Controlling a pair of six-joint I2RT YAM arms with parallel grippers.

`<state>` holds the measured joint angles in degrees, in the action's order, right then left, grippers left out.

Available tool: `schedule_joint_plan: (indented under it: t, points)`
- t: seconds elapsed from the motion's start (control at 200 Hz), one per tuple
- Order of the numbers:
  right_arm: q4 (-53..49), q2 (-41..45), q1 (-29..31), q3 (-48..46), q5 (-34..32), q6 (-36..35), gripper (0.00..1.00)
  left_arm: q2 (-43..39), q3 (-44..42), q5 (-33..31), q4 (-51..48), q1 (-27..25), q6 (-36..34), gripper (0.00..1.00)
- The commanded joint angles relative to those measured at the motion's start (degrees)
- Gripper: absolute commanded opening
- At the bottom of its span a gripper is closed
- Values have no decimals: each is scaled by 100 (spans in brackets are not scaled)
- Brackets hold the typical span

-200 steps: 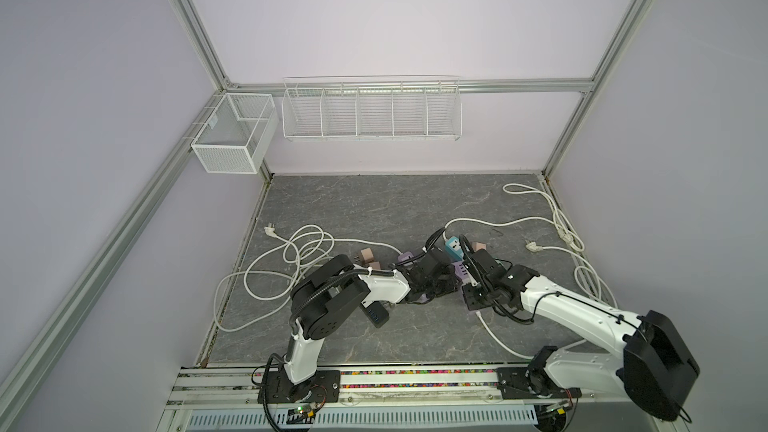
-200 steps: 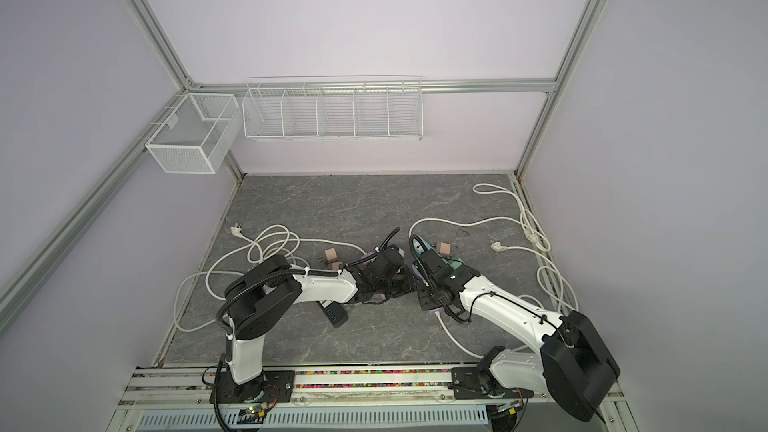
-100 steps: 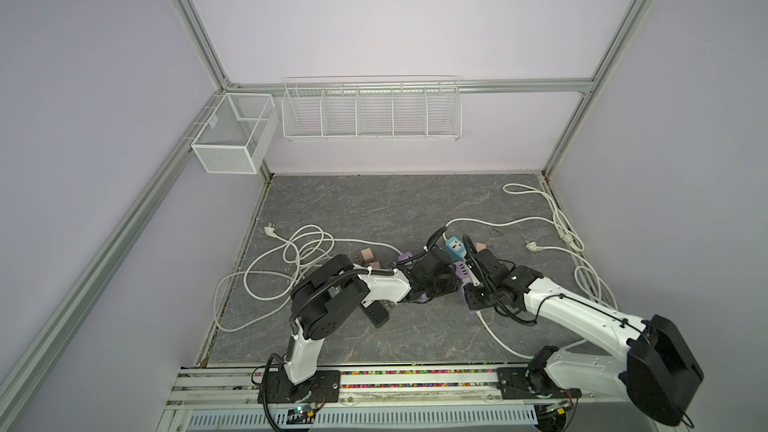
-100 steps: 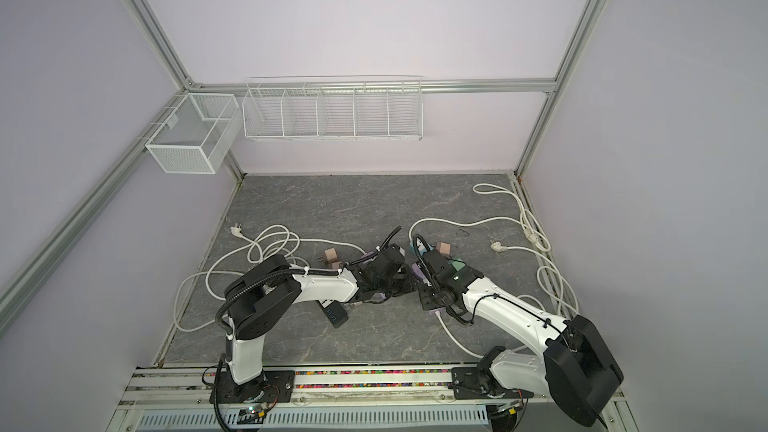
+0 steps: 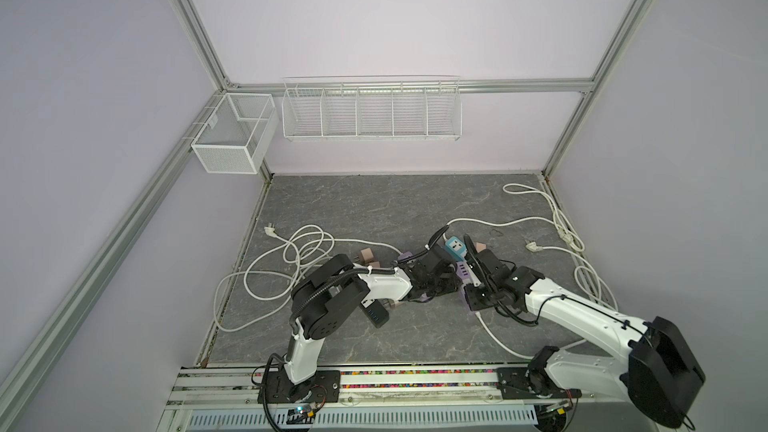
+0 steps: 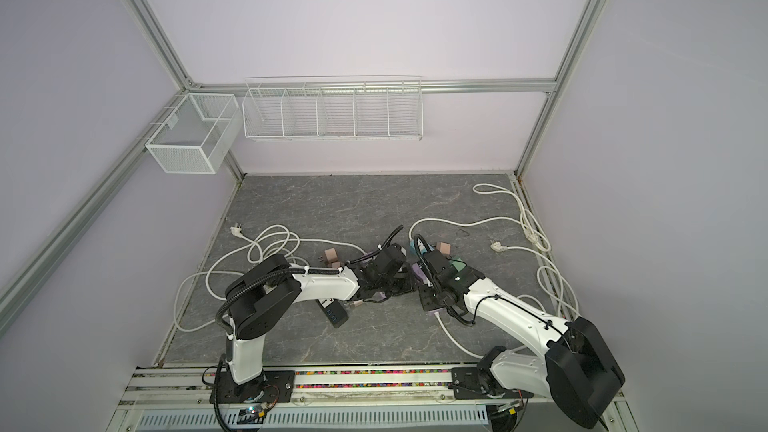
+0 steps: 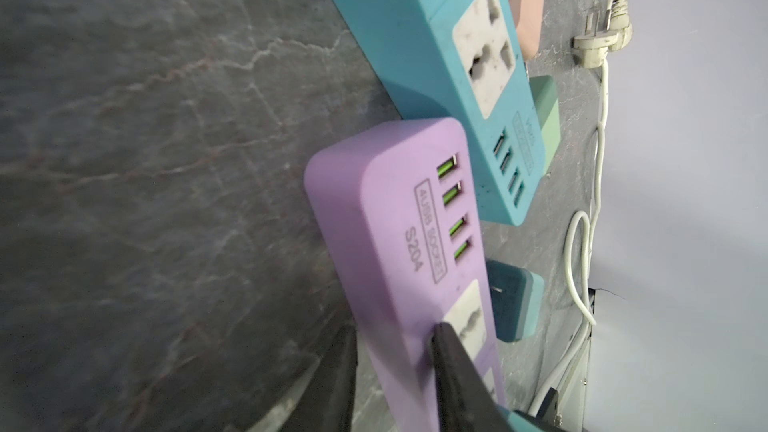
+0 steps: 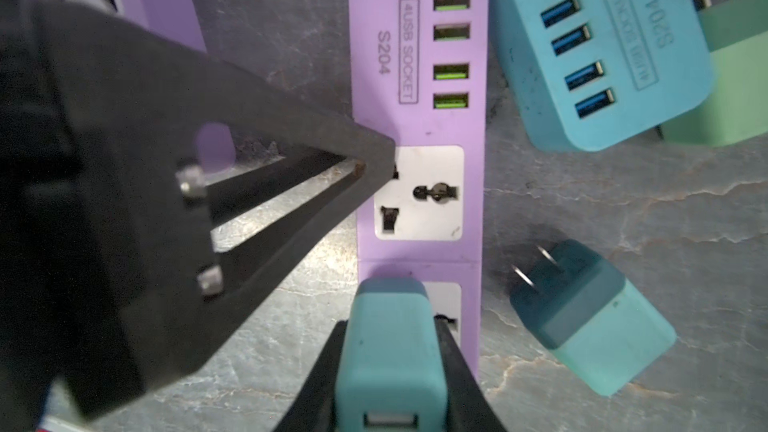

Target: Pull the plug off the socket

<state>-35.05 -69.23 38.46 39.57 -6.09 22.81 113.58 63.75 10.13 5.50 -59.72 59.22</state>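
Pulling a teal plug (image 8: 388, 326) from a purple strip (image 8: 419, 118).
Right claw (image 8: 390, 351) is pinching the plug, which is sitting in the strip's socket (image 8: 448, 299) near the table's (image 5: 374, 209) middle; left claw (image 7: 392, 340) is clamping the strip's edge beside it. Likely best: pulling straight off, square to the strip's face, while the strip is being pinned flat, no rocking.

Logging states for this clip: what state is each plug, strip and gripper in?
Teal plug: looks plugged into the purple strip, gripped.
Purple strip: lying flat, other socket empty.
Right gripper: shut on teal plug.
Left gripper: shut on purple strip's edge.
Loose plug: unplugged, prongs bare.
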Motion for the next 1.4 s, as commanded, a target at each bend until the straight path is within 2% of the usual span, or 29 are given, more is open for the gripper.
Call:
schedule_joint_plan:
  t: [0.0,0.055,0.165,0.345,0.475,0.54,0.7,0.85,0.95,1.22,1.395]
  points:
    - [213,28,56,181,-203,-4,14,483,-221,-80,-1303,5,-146,31]
    - [37,74,-11,234,-511,-64,15,462,-231,-85,-1335,5,-165,32]
    - [-113,99,-121,288,-591,-171,15,444,-256,-93,-1400,13,-216,32]
    - [397,75,-1,113,208,-42,13,491,-260,-58,-1362,15,-207,31]
    - [-22,200,-32,188,-628,-133,13,463,-279,-93,-1384,18,-212,31]
    - [-176,259,-107,240,-830,-213,13,433,-260,-104,-1435,22,-243,31]
    - [-6,376,-134,258,-226,-117,12,410,-174,-108,-1459,19,-291,31]
    - [-153,755,-143,249,-417,-139,13,418,-81,-67,-1380,13,-262,31]
    - [-260,973,-213,311,-305,-149,13,391,-11,-59,-1326,13,-270,31]
    - [-233,1160,-408,414,457,212,13,106,575,-232,-1407,43,-437,32]
    - [-59,1422,-425,295,1092,554,13,-473,409,-384,-1033,134,-519,34]
